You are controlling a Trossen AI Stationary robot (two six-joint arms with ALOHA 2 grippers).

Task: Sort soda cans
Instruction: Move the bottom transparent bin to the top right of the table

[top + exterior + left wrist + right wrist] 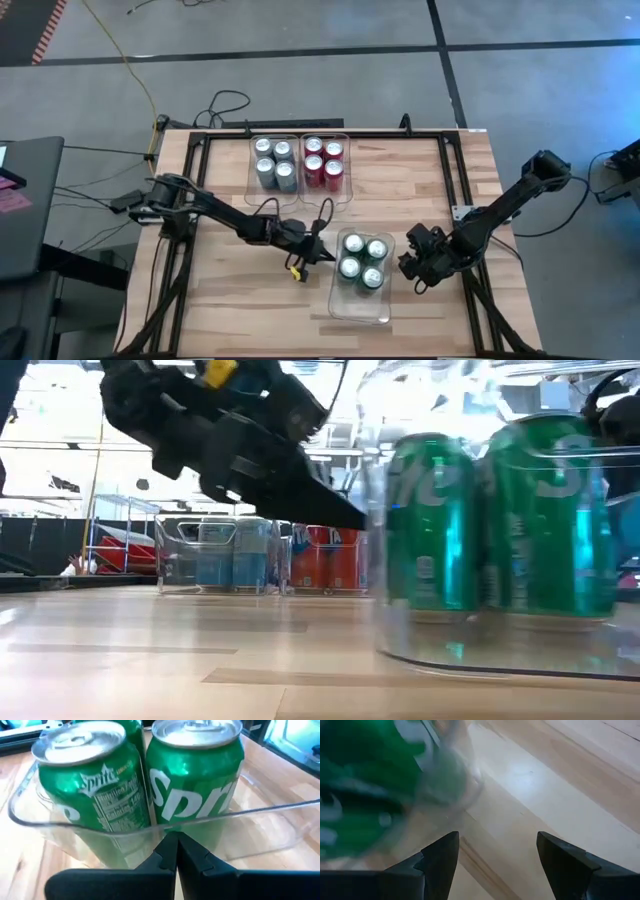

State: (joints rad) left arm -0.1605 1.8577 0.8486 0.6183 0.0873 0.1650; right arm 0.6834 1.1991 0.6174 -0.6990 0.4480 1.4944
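Four green cylindrical soda cans (pixel 361 260) grouped in the clear rectangular plastic bin (pixel 362 308) on the wooden tabletop (pixel 230 290). Left gripper (pixel 318 256) just beside it, jaws shut, empty. Right gripper (pixel 412 268) opposite, jaws wide, empty. Sorting seemingly finished; next, probably gripping the bin.

Four cans (pixel 362 259) in near bin (pixel 361 308); left gripper (pixel 328 259) just at its nine o'clock, right gripper (pixel 409 266) at three; two more bins (pixel 299 190) side by side at eleven, four cans each
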